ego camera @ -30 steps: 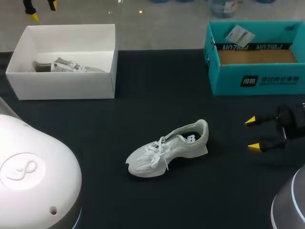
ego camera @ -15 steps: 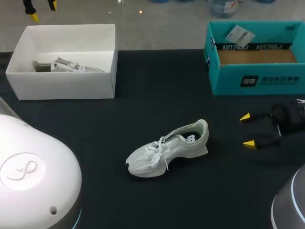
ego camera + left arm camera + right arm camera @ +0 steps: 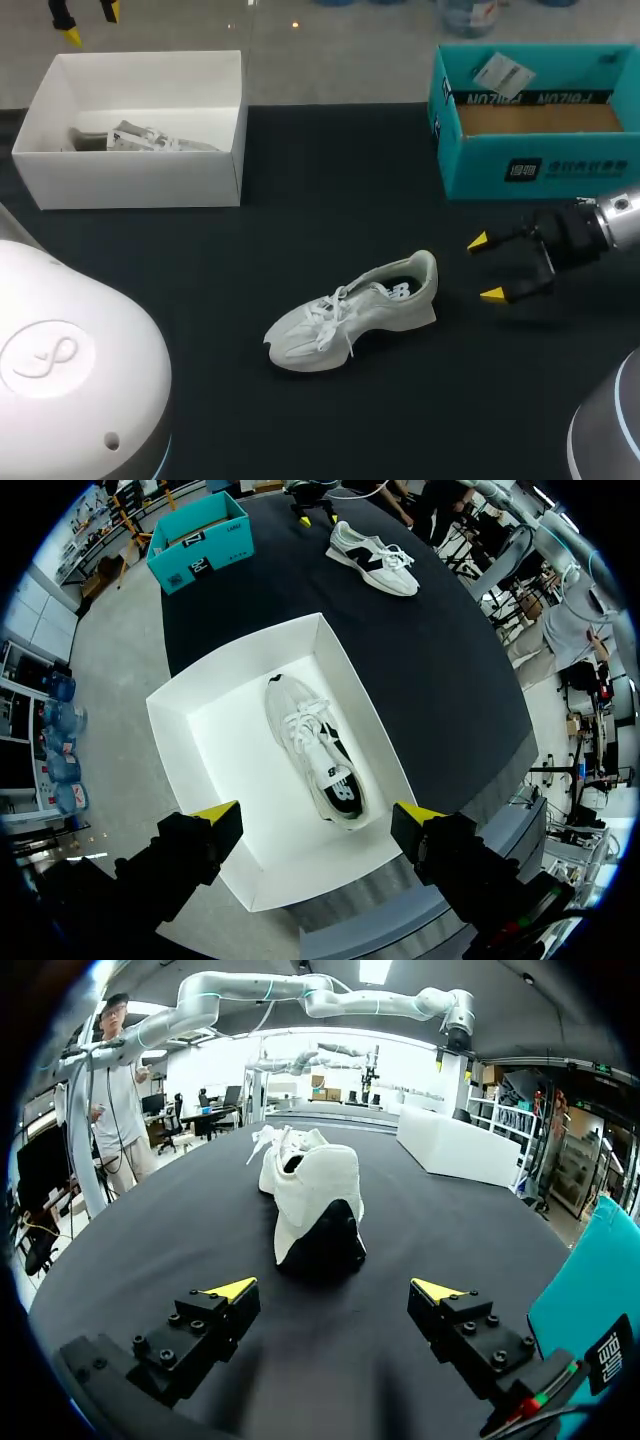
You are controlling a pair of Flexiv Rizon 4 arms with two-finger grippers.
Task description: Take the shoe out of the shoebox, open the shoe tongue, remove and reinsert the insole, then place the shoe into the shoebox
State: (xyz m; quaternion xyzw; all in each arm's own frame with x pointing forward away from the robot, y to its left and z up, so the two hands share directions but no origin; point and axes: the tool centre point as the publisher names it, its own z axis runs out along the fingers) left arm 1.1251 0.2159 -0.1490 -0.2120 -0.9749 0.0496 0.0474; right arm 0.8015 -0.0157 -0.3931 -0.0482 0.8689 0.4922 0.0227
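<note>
Right gripper (image 3: 485, 268) has come in from the 3 o'clock edge toward the middle over the last second and now sits near the heel of the white lace-up mesh sneaker (image 3: 352, 311), at its 3 o'clock, apart from it, no contact. Its yellow-tipped fingers are spread wide with nothing between them; in the right wrist view the sneaker's heel and dark sole are straight ahead of the gap. The sneaker hasn't shifted. It lies out on the black cloth-covered table (image 3: 200, 270), a little to 5 o'clock of the table's middle, toe to 8 o'clock, heel to 2 o'clock, laces loose on top (tongue state too small to tell). The white open rectangular cardboard box (image 3: 140, 175) is at 10 o'clock on the table, with a second white sneaker with a dark side logo (image 3: 318, 750) lying flat inside, near the middle of the box floor. Left gripper (image 3: 315, 815) hangs high over that box, fingers wide apart, holding nothing, well clear of the box and the shoe in it. The teal open cardboard shoebox (image 3: 540, 165) is at 2 o'clock, brown floor showing, with a small white paper tag (image 3: 503, 72) against its far wall.
</note>
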